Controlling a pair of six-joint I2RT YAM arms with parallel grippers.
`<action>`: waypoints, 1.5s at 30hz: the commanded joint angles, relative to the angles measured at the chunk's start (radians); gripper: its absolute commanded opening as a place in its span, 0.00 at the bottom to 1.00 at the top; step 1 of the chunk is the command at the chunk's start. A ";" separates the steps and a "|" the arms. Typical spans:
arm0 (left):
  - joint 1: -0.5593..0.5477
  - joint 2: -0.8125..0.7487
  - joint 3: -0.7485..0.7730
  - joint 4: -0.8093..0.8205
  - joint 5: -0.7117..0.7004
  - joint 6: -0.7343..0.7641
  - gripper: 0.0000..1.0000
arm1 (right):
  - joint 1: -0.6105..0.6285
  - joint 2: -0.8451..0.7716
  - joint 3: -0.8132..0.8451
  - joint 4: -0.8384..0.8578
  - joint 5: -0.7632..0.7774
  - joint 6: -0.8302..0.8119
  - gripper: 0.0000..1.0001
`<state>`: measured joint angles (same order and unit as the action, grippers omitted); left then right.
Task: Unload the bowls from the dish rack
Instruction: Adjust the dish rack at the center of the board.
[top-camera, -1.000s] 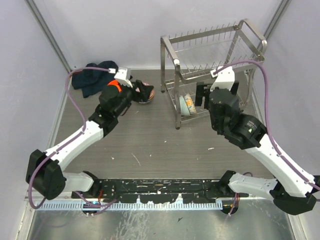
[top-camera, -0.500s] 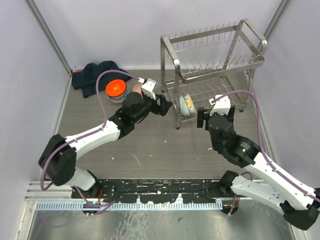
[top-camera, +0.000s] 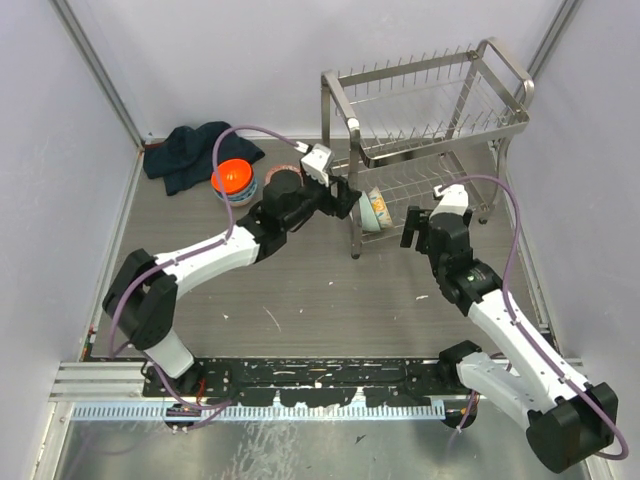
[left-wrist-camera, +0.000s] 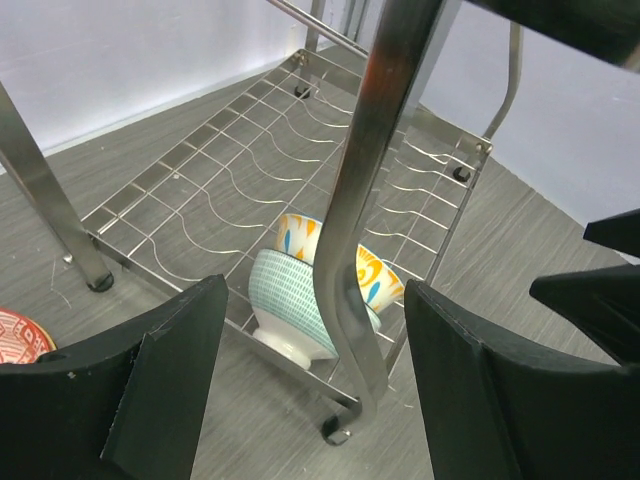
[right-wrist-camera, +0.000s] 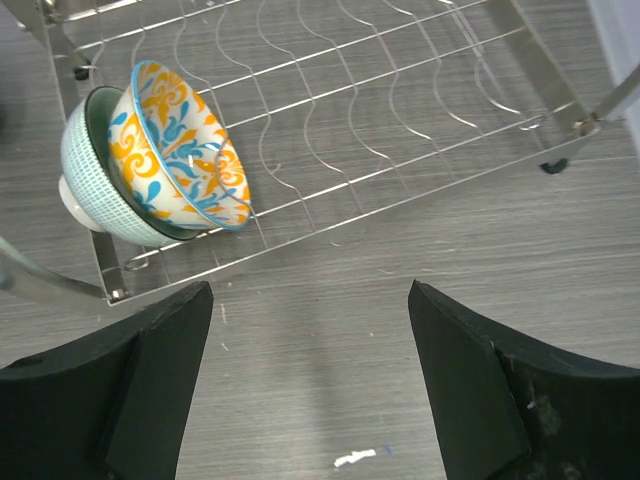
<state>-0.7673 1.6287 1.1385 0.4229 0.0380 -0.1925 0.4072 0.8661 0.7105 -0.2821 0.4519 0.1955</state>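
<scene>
Steel corner post (left-wrist-camera: 365, 200) of the dish rack (top-camera: 425, 130) stands between the left gripper (top-camera: 345, 200) and two nested bowls, a teal bowl (left-wrist-camera: 290, 310) holding a floral bowl (right-wrist-camera: 180, 145), tipped on their sides in the front left corner of the lower shelf. An orange bowl (top-camera: 235, 178), a red speckled bowl (left-wrist-camera: 12, 335) and a dark cloth (top-camera: 185, 150) lie on the table (top-camera: 300, 290) left of the rack. The left arm reaches low to this corner and the right gripper (top-camera: 415, 228) looks down at the shelf's front edge, both with fingers spread and empty, the corner post and the two nested bowls between them.
</scene>
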 joint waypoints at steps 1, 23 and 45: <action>-0.004 0.057 0.061 0.025 -0.023 0.042 0.79 | -0.053 -0.026 -0.059 0.208 -0.181 0.047 0.85; 0.189 0.228 0.227 0.000 0.039 0.069 0.79 | -0.200 0.137 -0.242 0.746 -0.509 0.164 0.77; 0.232 0.159 0.170 -0.033 0.100 -0.005 0.79 | -0.214 0.581 -0.018 1.043 -0.721 0.202 0.73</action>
<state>-0.5598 1.8992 1.4059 0.3904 0.1600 -0.1692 0.1989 1.4170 0.6209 0.6769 -0.2344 0.4030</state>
